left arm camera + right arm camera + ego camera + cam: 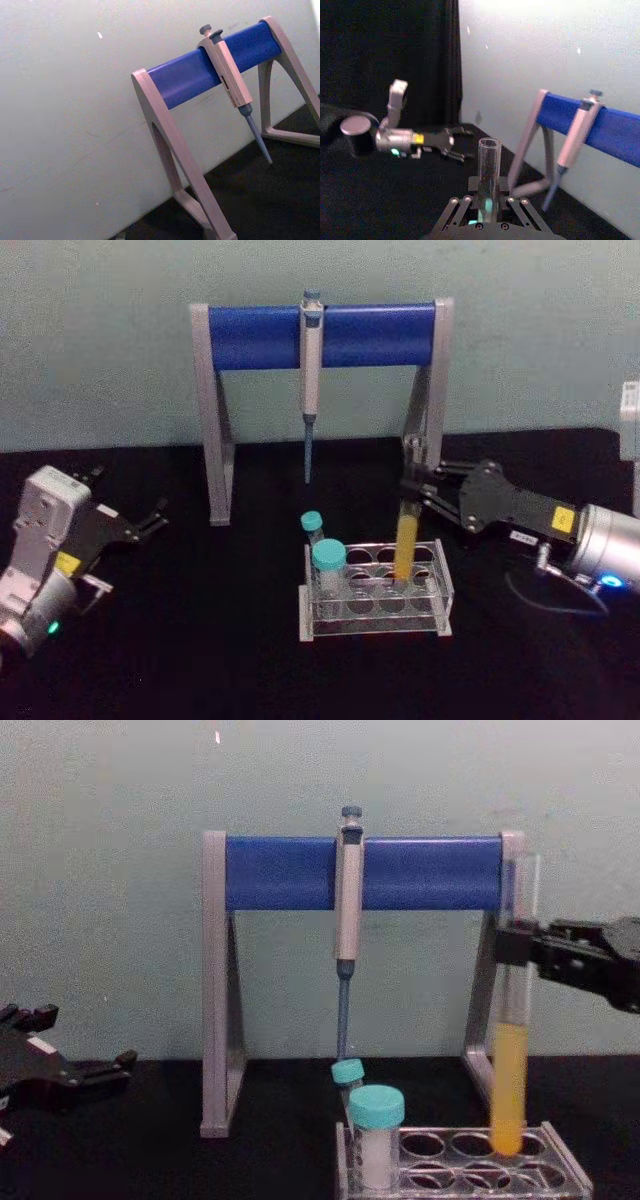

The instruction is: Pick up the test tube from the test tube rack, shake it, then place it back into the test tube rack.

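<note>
Rack (372,626) stands nearest, on the black table (200,650), just to 6 o'clock of centre in the head view. Two teal-capped tubes (328,558) stand upright at the rack's 9 o'clock end, one behind the other.

Position of the tube (406,540): upright, uncapped, yellow liquid in its lower part. Its round end sits at the mouth of a back-row hole toward the rack's 3 o'clock end; how deep it goes in cannot be told. Most of its length rises above the rack.

From 3 o'clock the right tool (411,483) reaches in above the rack, fingers closed on the tube's clear upper part, above the liquid line. The right wrist view confirms the tube held between both fingers, open mouth uppermost.

At 9 o'clock the left tool (130,492) sits low near the table, well apart from the rack, fingers spread, holding nothing.

At 12 o'clock, behind the rack, is the stand (320,335): grey legs, blue crossbar, in front of a pale wall (100,340). One grey pipette (310,370) hangs from the middle of the bar, tip down.
</note>
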